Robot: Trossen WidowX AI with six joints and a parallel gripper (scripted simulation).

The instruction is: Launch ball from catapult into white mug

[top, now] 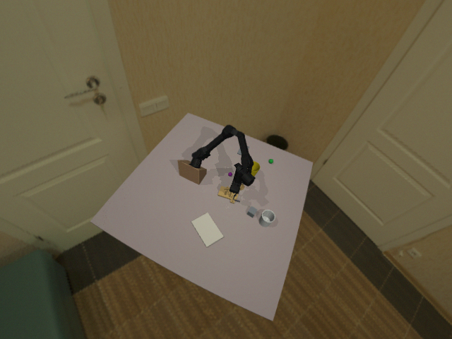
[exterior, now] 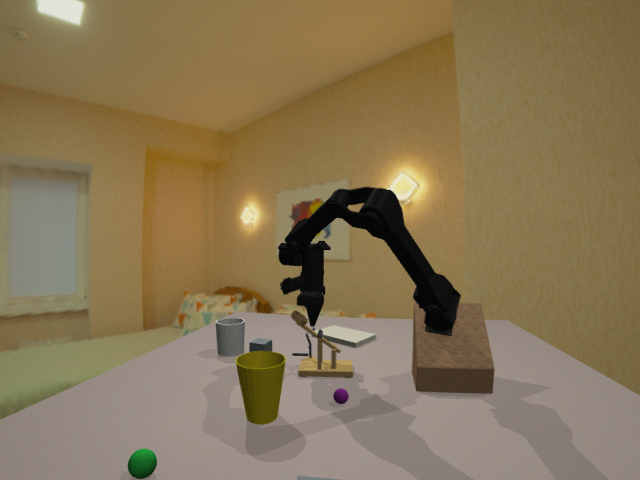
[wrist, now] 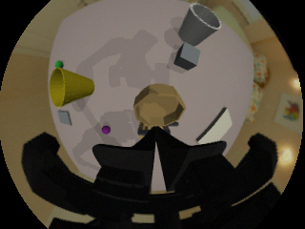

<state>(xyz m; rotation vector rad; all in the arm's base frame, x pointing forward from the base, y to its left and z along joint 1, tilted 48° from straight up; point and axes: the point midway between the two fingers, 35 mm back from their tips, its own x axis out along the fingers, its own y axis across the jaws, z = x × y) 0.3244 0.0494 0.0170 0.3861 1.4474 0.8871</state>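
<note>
Exterior view, from the left: the green ball [top: 270, 160] [exterior: 142, 463] [wrist: 59, 64] rests on the table [top: 164, 226] [exterior: 155, 403] [wrist: 119, 43], well apart from the fingers. Farther back stands the mug [top: 264, 222] [exterior: 230, 338] [wrist: 193, 31], upright, its mouth facing up. Next comes the yellow cup [top: 255, 168] [exterior: 261, 390] [wrist: 76, 87], also upright, nearer this camera, and behind it the grey cube [top: 251, 211] [exterior: 260, 345] [wrist: 187, 55], just beside the mug. Then the catapult [top: 223, 193] [exterior: 325, 367] [wrist: 154, 120]: its beam slants, with the scoop [exterior: 298, 317] [wrist: 159, 107] raised at the mug end. Over the beam, between scoop and pivot, the gripper [top: 233, 191] [exterior: 312, 324] [wrist: 155, 129] points down. Its fingers are closed tip to tip, with nothing gripped; the tips sit right by the scoop's rim, though whether they touch it or the beam I cannot tell. Past them, in front of the catapult's base, the purple ball [top: 229, 174] [exterior: 340, 396] [wrist: 106, 130] lies on the table, below the fingers and off to one side. Neither ball is in the scoop. Behind lies the white pad [top: 207, 229] [exterior: 347, 335] [wrist: 219, 128], flat, and farthest right the brown block [top: 190, 171] [exterior: 453, 379] carries the arm's foot.
</note>
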